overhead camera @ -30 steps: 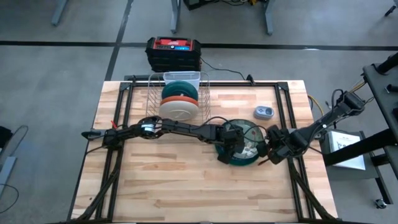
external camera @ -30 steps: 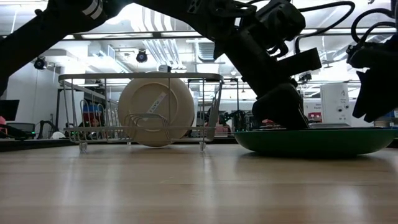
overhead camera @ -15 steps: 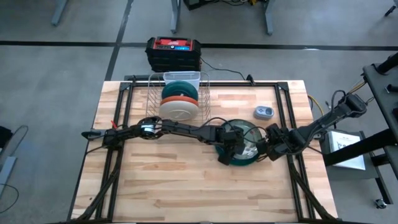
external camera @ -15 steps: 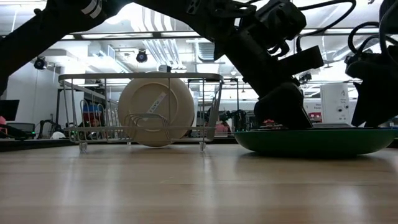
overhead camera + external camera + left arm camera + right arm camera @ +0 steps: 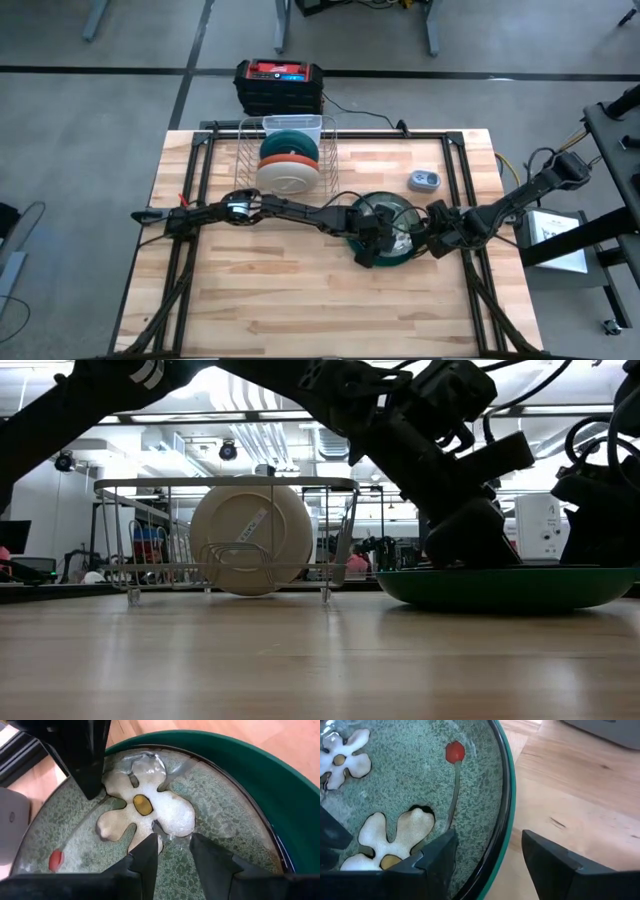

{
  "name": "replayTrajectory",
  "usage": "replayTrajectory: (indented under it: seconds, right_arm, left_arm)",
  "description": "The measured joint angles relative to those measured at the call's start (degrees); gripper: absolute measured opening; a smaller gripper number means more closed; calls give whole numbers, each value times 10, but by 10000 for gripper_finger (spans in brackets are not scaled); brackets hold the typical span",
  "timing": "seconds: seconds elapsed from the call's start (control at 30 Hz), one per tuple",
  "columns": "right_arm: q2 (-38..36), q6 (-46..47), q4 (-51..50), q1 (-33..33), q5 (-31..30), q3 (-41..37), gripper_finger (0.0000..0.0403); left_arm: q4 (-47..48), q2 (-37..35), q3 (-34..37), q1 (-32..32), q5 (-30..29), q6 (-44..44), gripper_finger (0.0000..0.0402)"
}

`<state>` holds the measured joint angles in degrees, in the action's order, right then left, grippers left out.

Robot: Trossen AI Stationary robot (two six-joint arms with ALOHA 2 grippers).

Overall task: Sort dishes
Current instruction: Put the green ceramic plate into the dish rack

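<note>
2 dark arms meet over the light wooden table (image 5: 300,290), at the large round dark green plate (image 5: 383,252) right of centre. Left gripper (image 5: 172,845), fingers slightly parted, rests inside it; right gripper (image 5: 487,851) straddles its rim, fingers apart.

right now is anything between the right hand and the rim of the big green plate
Nothing visible. The right hand already straddles the rim of the large green plate, one finger over the patterned inside, the other over the table. The left hand sits inside the plate, across from it.
</note>
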<state>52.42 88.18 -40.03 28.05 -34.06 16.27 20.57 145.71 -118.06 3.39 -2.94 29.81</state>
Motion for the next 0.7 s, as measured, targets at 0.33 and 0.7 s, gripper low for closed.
replayTrajectory:
  seconds: [0.33, 0.7]
  right_arm:
    - [1, -10, -76, 0, 1, 35, 222]
    - [1, -18, -79, 0, -2, 39, 223]
  left_arm:
    - [137, 1, -90, 0, -7, 13, 110]
    - [238, 3, -140, 0, -6, 6, 29]
